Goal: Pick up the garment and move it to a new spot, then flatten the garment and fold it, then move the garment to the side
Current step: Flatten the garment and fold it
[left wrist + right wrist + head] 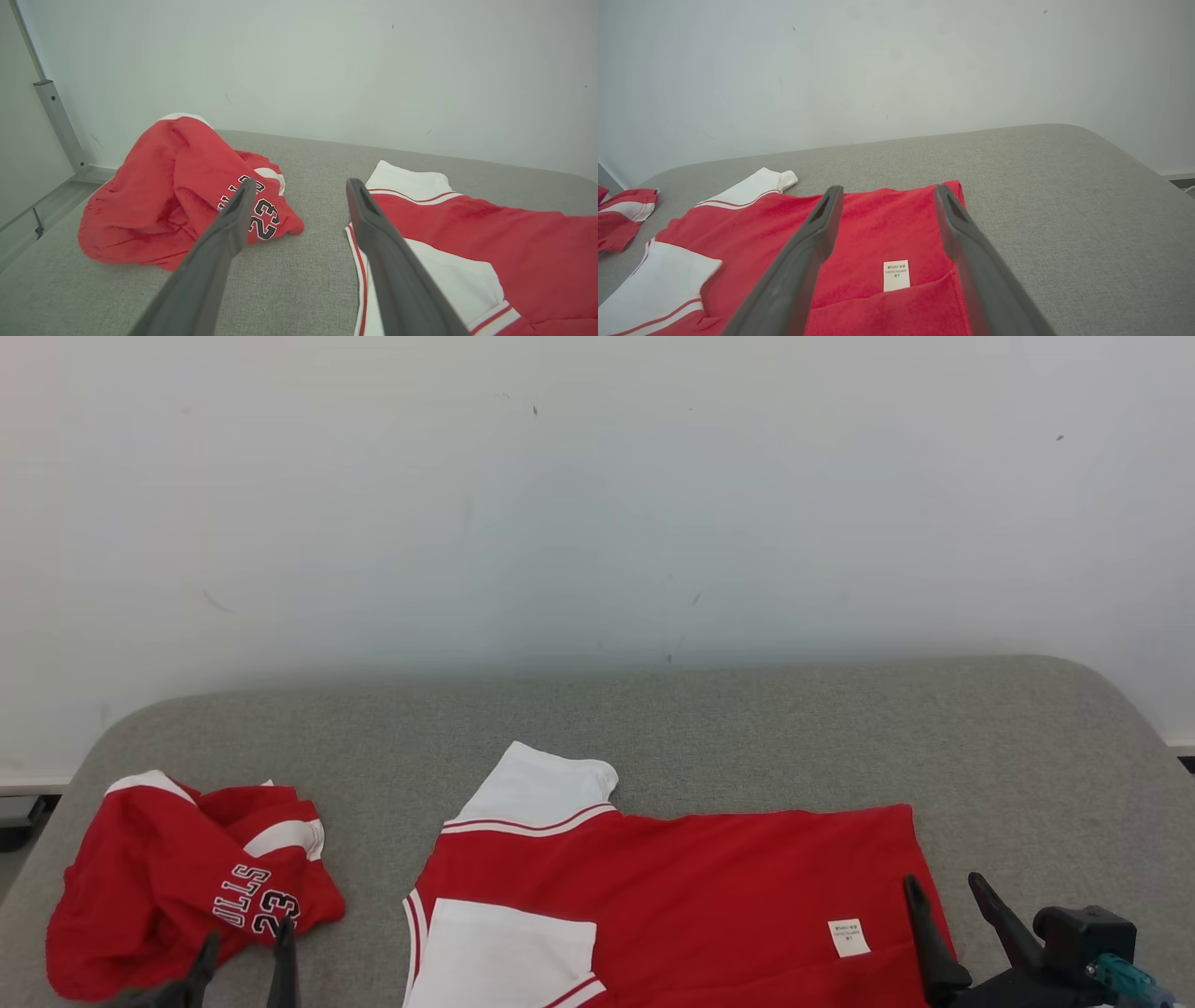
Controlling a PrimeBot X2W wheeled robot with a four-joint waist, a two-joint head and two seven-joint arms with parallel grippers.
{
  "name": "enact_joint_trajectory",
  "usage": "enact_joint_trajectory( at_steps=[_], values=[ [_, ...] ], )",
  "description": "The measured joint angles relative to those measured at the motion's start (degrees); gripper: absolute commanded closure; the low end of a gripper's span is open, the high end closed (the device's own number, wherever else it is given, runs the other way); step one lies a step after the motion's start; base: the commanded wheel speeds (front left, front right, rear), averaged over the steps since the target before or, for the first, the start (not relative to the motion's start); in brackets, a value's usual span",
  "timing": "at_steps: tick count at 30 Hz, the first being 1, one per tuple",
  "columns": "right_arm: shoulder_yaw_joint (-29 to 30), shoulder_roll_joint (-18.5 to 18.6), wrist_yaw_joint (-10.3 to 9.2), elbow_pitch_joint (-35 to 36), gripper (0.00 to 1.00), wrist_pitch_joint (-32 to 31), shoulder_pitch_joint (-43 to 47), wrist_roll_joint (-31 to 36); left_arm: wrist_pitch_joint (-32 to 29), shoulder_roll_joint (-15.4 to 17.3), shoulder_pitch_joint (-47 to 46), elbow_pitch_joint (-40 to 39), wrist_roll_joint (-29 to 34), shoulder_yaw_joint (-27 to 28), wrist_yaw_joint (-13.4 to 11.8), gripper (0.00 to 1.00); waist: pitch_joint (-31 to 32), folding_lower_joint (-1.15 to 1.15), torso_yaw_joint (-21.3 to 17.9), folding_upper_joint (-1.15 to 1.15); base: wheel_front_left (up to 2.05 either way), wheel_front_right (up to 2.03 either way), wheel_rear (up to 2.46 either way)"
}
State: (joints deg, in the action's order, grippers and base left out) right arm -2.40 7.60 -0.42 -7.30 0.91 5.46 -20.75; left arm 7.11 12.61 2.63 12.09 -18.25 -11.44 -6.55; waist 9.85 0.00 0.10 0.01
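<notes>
Red-white jersey (709, 887) lies flat mid-bench (747, 728), sleeve folded in, care label (848, 937) up. Right gripper (943, 880) over its R hem, fingers spread, empty. Left gripper (246, 933) fingers spread, empty, by crumpled "23" jersey (168, 877) at bench L.

2 red garments (187, 877) (709, 887), 2 tools (246, 933) (943, 880), 1 table (747, 728)

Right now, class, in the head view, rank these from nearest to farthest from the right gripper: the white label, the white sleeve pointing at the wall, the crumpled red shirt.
1. White label, just left of the right gripper, on the flat shirt.
2. White sleeve, mid-table, toward the wall.
3. Crumpled red shirt, far left.
</notes>
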Motion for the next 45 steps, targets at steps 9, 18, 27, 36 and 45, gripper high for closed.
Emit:
enact_joint_trajectory(
  at_steps=[9, 18, 27, 36, 45],
  values=[
    [0.42, 0.1, 0.16, -0.03, 0.0, 2.18, 0.26, 0.76, -0.03, -0.69, 0.93, -1.87, -0.01, 0.21, -0.05, 0.0, -0.34, 0.0, -0.12, 0.0, 0.0, 0.0, 0.0],
    [0.67, 0.31, -0.08, -0.85, 0.0, 2.98, 0.25, 0.79, -0.86, -1.27, 0.9, -3.19, 0.16, -0.37, -0.09, 0.0, -1.12, 0.0, -0.05, 0.0, 0.0, 0.0, 0.0],
    [0.19, 0.87, -1.18, -3.63, 0.0, -1.77, -3.82, 1.45, -8.38, -0.88, -5.25, -0.05, 0.41, -3.04, 1.41, 0.0, -3.43, 0.0, -0.34, 0.0, 0.0, 0.0, 0.0],
    [-4.31, 2.78, 0.22, -10.83, 0.0, -15.68, -19.63, 2.2, -20.35, -4.16, -27.77, 9.89, 0.03, -6.13, 3.63, 0.0, -8.6, 0.01, -0.95, 0.0, 0.0, 0.0, 0.0],
    [-4.74, 2.48, -1.43, -16.08, 0.0, -26.31, -29.7, 1.97, -31.53, -7.11, -40.08, 21.28, 0.18, -7.4, 3.2, 0.0, -15.45, 0.01, -2.78, 0.0, 0.0, 0.0, 0.0]
  ],
)
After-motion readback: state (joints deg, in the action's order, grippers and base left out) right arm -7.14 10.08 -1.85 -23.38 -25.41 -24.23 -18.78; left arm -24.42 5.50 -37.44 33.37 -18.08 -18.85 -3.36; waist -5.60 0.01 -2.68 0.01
